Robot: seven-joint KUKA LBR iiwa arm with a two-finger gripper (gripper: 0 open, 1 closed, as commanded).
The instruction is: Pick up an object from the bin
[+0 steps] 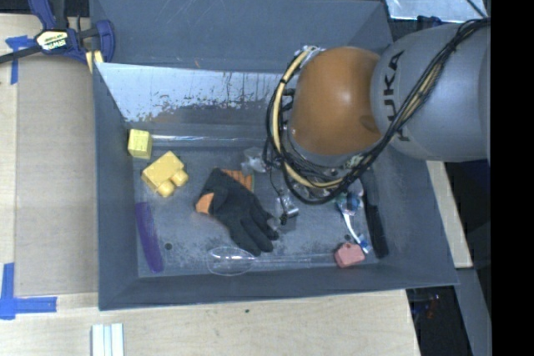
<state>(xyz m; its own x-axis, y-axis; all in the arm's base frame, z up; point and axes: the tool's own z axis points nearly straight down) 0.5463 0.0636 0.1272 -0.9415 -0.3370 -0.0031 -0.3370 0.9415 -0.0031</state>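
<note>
Camera view: arm point(434, 96) in from the right, tool point(286, 211) low beside black glove point(240, 211), grip state indiscernible.

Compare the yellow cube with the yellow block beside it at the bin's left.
Size: the cube is smaller than the block.
Shape: the cube is a plain square; the block has a stepped outline with a knob at its lower end.
Place: the cube sits near the back wall of the bin; the block lies further forward, toward the black glove.
Both are yellow and lie close together.
</note>
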